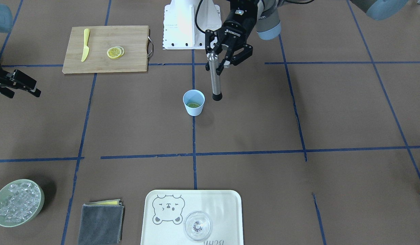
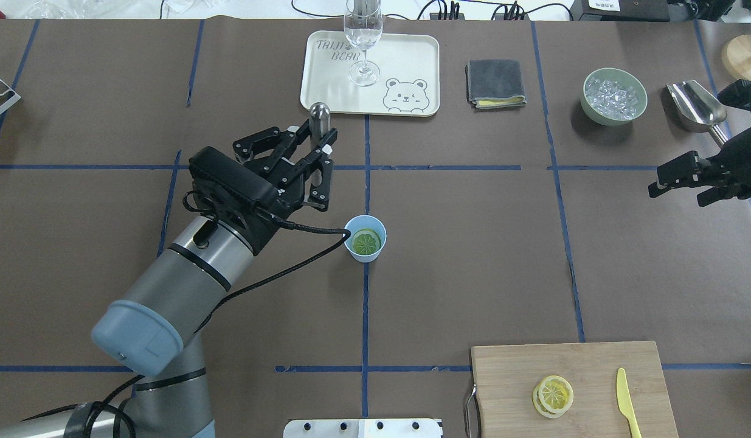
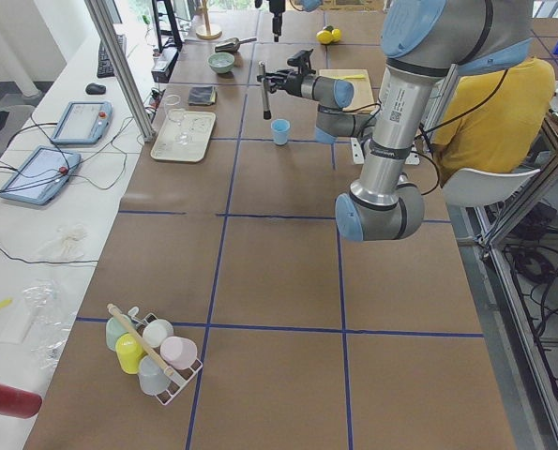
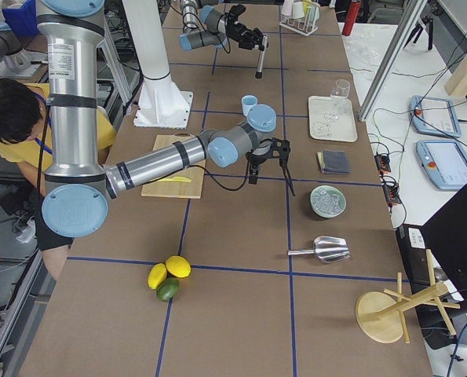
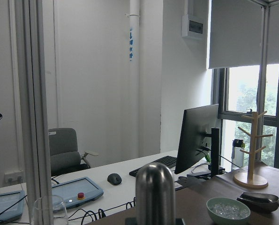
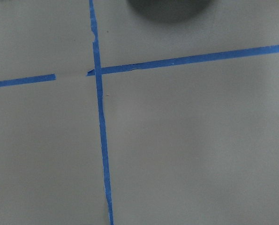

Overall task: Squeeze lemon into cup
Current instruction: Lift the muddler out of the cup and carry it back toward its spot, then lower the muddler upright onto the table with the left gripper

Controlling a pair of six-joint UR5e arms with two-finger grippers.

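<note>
Left gripper (image 2: pixel 317 139) clamps a metal rod (image 1: pixel 215 78) upright, 10 o'clock from cup (image 1: pixel 193 111) holding lemon (image 2: pixel 366 242); right gripper (image 2: pixel 679 188) gapes empty.

Daylit office-lab around a brown-papered counter

In the left wrist view a plain white wall (image 5: pixel 83 70) fills nine to twelve o'clock, with a white pipe (image 5: pixel 134 70) running down it and a small grey box (image 5: pixel 194 26) mounted at one o'clock. At three o'clock a window (image 5: pixel 252 103) lets in daylight below a partly lowered roller blind (image 5: pixel 237 33). A grey office chair (image 5: pixel 64 150) stands at eight o'clock behind a white desk (image 5: pixel 130 177) carrying a dark monitor (image 5: pixel 198 136), a keyboard (image 5: pixel 154 162) and a mouse (image 5: pixel 114 178). The counter (image 1: pixel 332 112) is gridded with blue tape (image 1: pixel 250 152).
</note>
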